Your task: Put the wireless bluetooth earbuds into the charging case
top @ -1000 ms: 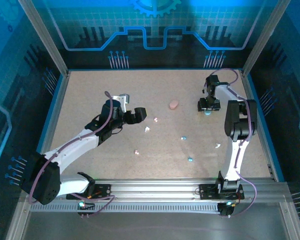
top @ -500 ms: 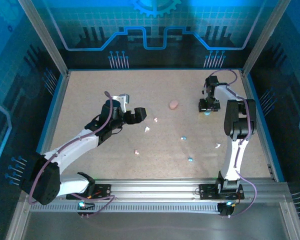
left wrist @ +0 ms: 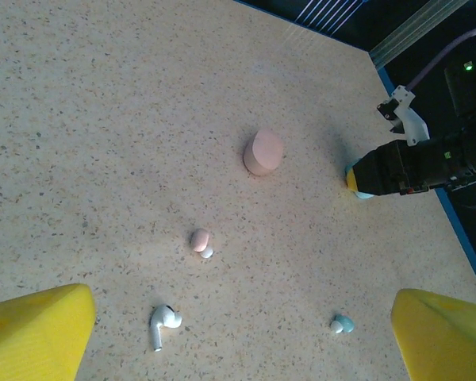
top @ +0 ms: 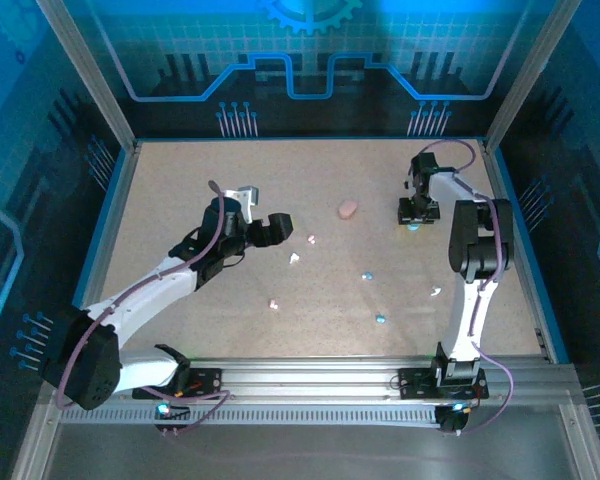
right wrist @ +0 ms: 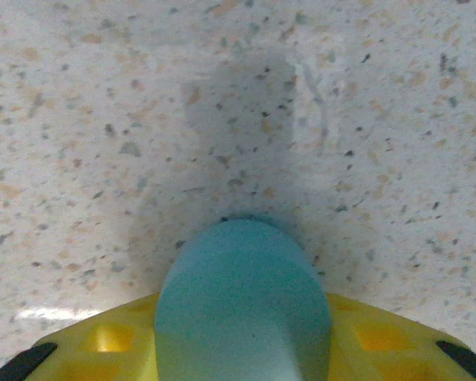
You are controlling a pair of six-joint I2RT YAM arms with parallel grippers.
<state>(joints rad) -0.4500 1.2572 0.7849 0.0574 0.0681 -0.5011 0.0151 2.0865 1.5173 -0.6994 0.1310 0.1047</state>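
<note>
1. Two charging cases are on the table. The pink charging case lies far of centre. The teal charging case is at the far right.
2. Both cases look shut, so what is in them cannot be seen.
3. Six earbuds lie loose on the table, all outside the cases. Two pale blue ones are right of centre, and the rest are white or pinkish, spread across the middle.
4. The left gripper hovers left of centre with its yellow fingers spread wide and nothing between them. Three of the earbuds and the pink charging case lie beyond it.
5. The right gripper is down on the teal charging case. Its yellow pads lie against both sides of the case, which sits on the table.
</note>
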